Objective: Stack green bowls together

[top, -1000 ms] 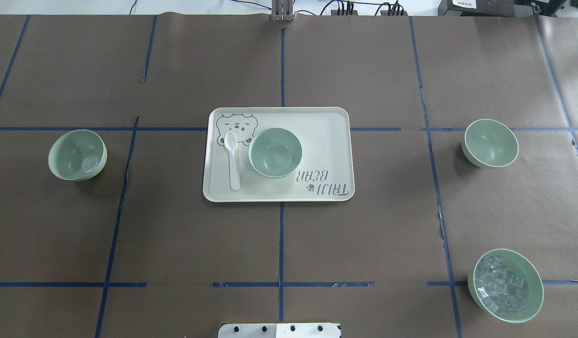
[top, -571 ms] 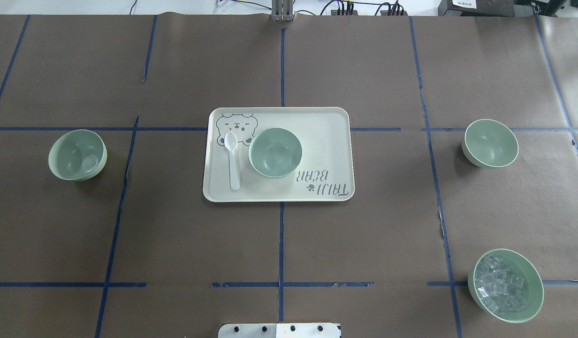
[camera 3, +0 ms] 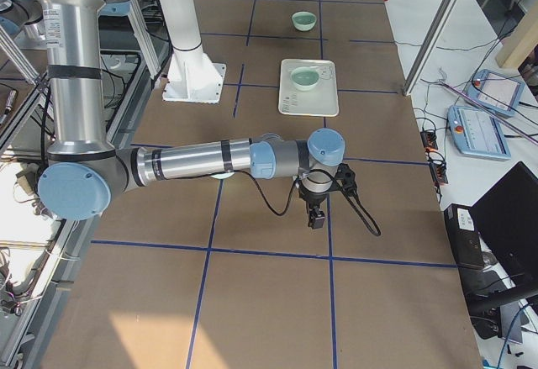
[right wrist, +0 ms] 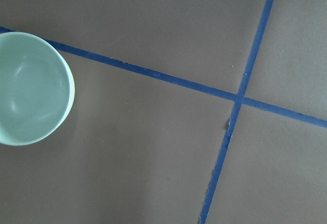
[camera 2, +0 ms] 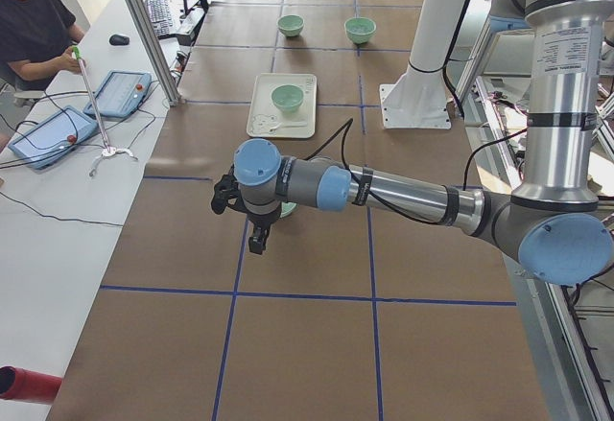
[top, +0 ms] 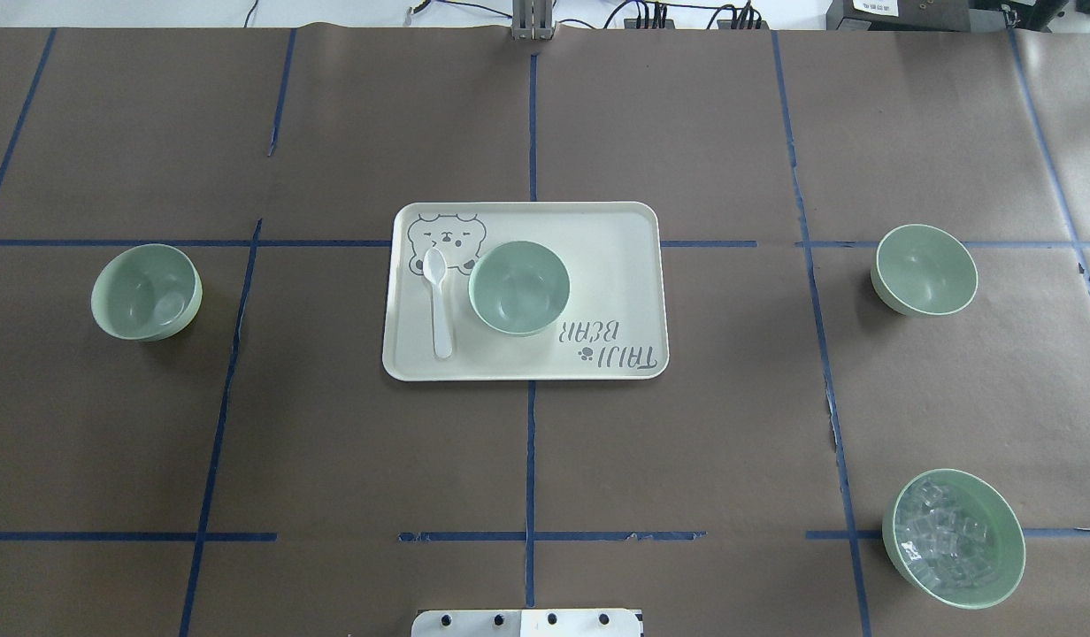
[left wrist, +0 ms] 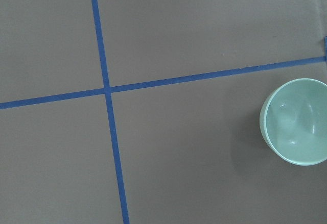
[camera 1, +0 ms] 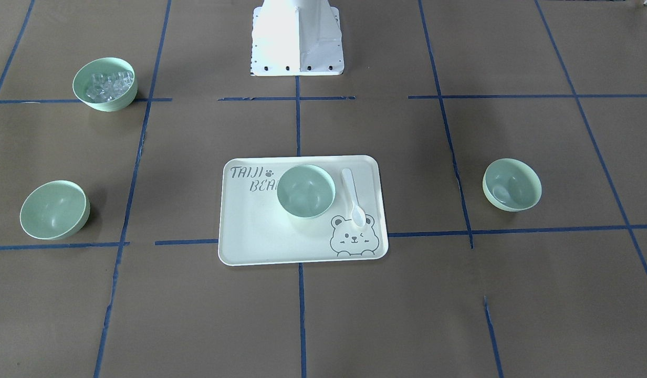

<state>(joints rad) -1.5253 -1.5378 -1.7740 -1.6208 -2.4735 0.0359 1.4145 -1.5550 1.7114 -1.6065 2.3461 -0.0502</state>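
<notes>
Three plain green bowls stand upright and apart. One [top: 146, 292] is at the table's left, and shows in the front view [camera 1: 512, 184] and the left wrist view [left wrist: 296, 121]. One [top: 518, 287] sits on the tray [top: 616, 265]. One [top: 925, 269] is at the right, and shows in the right wrist view [right wrist: 30, 89]. My left gripper [camera 2: 259, 239] hangs high above the table beside the left bowl. My right gripper [camera 3: 317, 216] hangs high near the right bowl. Both show only in the side views, so I cannot tell whether they are open or shut.
A green bowl of clear cubes [top: 953, 538] stands at the near right. A white spoon [top: 437, 301] lies on the tray left of the bowl. The robot's base [camera 1: 297, 37] is at the table's near edge. A person sits at a side desk [camera 2: 34, 23].
</notes>
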